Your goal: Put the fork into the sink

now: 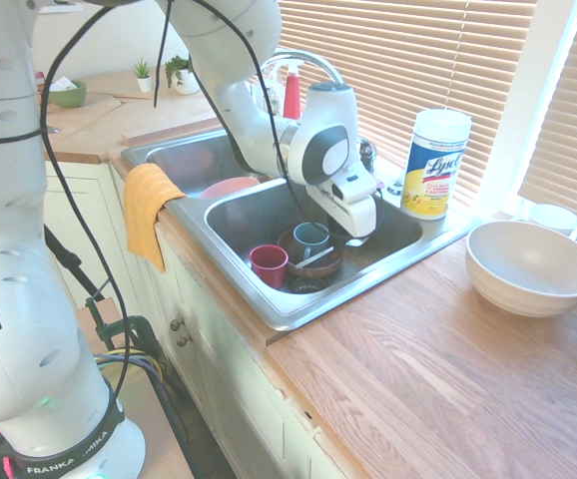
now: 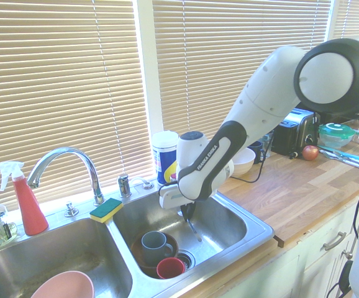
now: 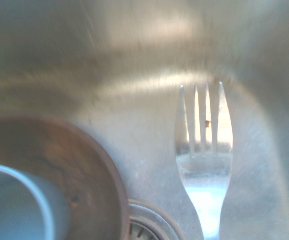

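Silver fork is extending from the gripper, which is clamping its handle over the sink; its long axis is slanting downward, tines leading away from the claw toward the basin floor.

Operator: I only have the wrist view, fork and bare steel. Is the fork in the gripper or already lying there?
Observer: In the gripper; the second exterior view shows the fork hanging tines-down from it, inside the basin nearer the toaster.
Operator: Anything beside the blue-grey mug that I'm missing?
Observer: Yes, a red cup stands next to it.
Operator: And the other basin?
Observer: It holds a pink bowl.
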You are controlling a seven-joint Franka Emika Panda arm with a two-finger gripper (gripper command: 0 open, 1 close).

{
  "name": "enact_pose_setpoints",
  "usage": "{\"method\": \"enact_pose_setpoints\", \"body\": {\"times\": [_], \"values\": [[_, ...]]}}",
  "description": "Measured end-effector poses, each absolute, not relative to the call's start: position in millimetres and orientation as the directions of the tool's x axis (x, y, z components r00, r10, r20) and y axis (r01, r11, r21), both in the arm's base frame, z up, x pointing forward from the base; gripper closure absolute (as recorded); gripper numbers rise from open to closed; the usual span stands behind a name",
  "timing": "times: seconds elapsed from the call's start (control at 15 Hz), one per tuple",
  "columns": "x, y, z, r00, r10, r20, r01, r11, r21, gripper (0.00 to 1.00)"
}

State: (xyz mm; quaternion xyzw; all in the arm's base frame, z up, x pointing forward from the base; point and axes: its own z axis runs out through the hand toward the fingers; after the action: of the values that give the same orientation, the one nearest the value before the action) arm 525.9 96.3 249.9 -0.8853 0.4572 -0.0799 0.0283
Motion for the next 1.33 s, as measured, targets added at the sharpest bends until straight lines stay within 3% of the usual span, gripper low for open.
{"method": "enact_pose_setpoints", "body": {"times": [0.47, 0.53, 1.33], "values": [[528, 95, 166, 0.567, -0.819, 0.093, -0.817, -0.573, -0.063, 1.0], [530, 94, 157, 0.556, -0.826, 0.088, -0.826, -0.562, -0.053, 0.0], [549, 84, 158, 0.529, -0.845, 0.07, -0.843, -0.533, -0.066, 0.0]]}}
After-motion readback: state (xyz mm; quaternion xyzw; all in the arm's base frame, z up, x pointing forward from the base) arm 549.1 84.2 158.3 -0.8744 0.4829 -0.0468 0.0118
